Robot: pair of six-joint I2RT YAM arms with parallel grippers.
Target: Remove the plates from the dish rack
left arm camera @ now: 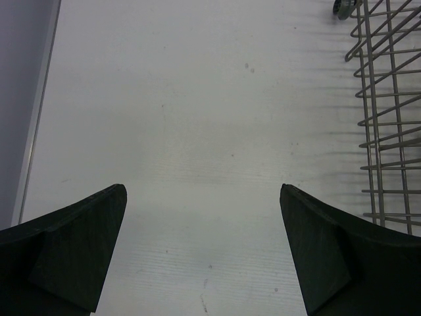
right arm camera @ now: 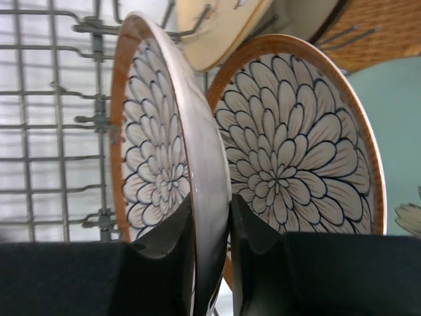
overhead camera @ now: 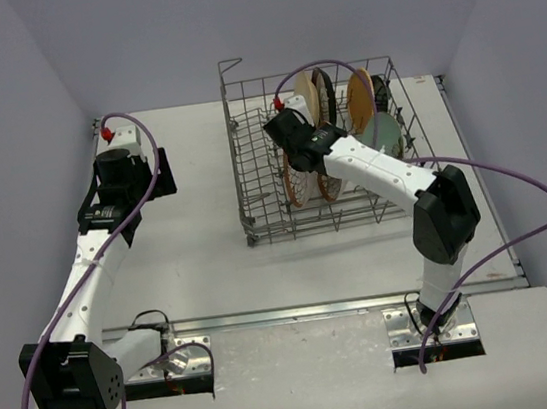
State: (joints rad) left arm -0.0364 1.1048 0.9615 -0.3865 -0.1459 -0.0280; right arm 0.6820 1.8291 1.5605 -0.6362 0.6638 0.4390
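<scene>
The grey wire dish rack stands at the back middle of the table and holds several upright plates. My right gripper is inside the rack, shut on the rim of a white floral plate with a brown edge. A second floral plate stands just right of it. A cream plate, an orange-tan plate and a mint green plate stand behind. My left gripper is open and empty over bare table left of the rack.
A metal strip runs along the near table edge by the arm bases. Grey walls close in the left, back and right sides. The rack's raised corner loop stands at its far left corner.
</scene>
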